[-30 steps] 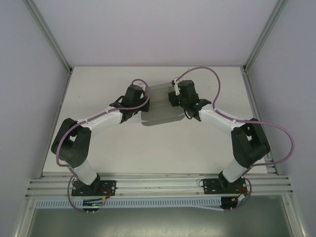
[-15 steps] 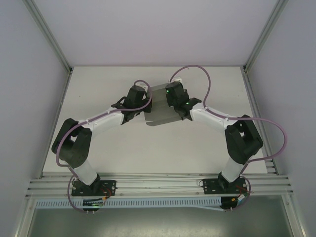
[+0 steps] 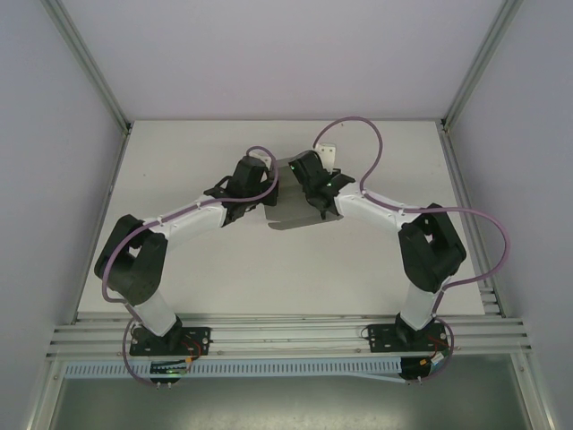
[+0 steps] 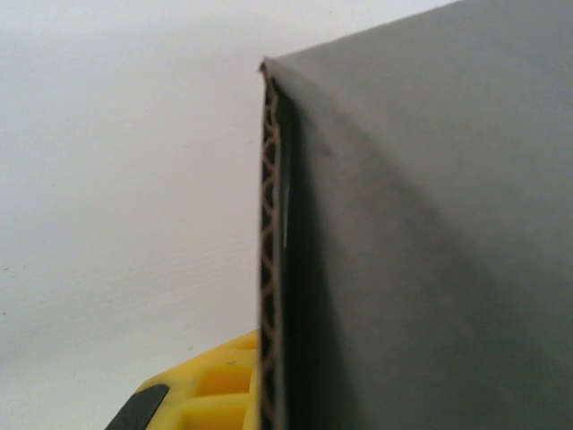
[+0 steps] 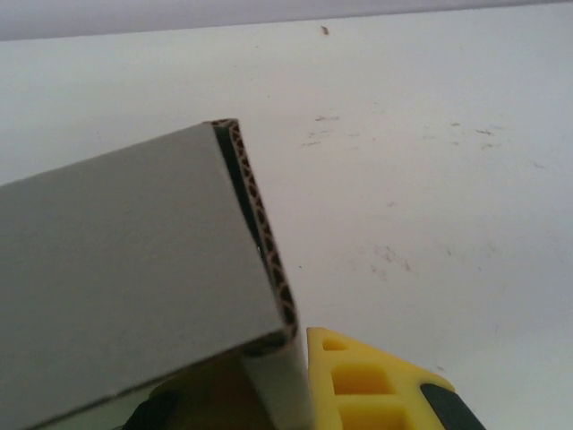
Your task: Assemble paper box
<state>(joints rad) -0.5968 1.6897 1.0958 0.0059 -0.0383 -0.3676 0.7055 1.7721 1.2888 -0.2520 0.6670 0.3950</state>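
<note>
- Pale grey walls close in a white counter [image 3: 179, 269]. The paper box [image 3: 291, 215], a matte grey sheet, is at mid-counter towards the far side, between both arms.
- Our wrist views add what the top view lacks: brown corrugated fluting along its cut edges and a folded flap [image 5: 116, 269].
- We see the left gripper [image 3: 266, 199] clenched on its left edge and the right gripper [image 3: 309, 190] clamped on it from the right, yellow fingers [image 4: 215, 394] against the board.
- From above, both arms and their purple cables [image 3: 358, 134] cover much of the sheet.
</note>
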